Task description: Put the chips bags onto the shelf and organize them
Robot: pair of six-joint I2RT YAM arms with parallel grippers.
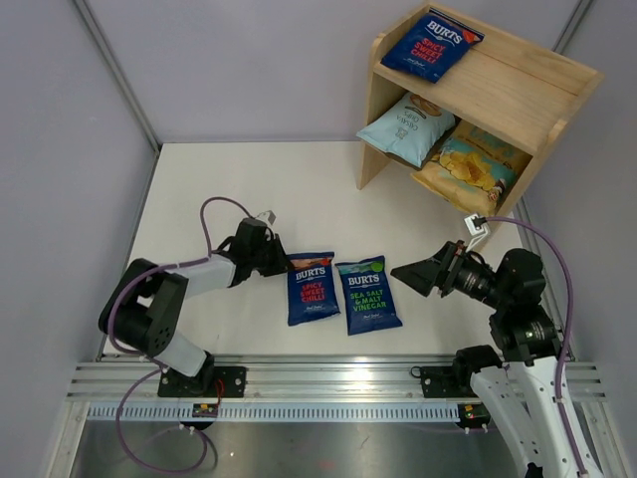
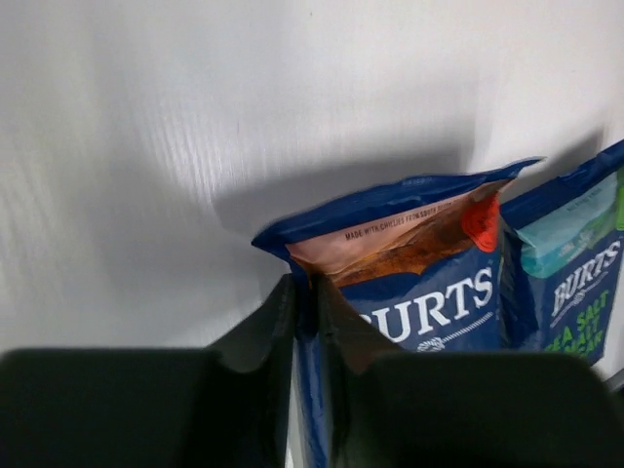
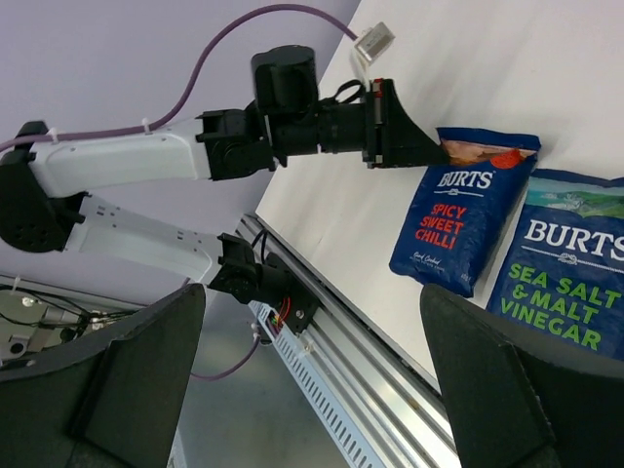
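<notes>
Two dark-blue Burts chips bags lie flat on the table: a red-lettered bag [image 1: 312, 291] [image 3: 466, 214] and a green-lettered bag [image 1: 367, 294] [image 3: 565, 283] right of it. My left gripper [image 1: 282, 261] [image 2: 307, 292] is shut on the red-lettered bag's [image 2: 429, 292] top left corner, low at the table. To the right of both bags, my right gripper [image 1: 406, 274] [image 3: 312, 292] hovers open and holds nothing. The wooden shelf [image 1: 518, 90] stands at the back right. Another Burts bag [image 1: 432, 44] lies on its top tier; a pale-blue bag [image 1: 406, 128] and a yellow bag [image 1: 468, 167] sit on the lower tier.
An aluminium rail [image 1: 328, 383] runs along the near table edge between the arm bases. Grey walls close in the table at the back and left. The left arm's purple cable [image 1: 214, 214] loops above its wrist.
</notes>
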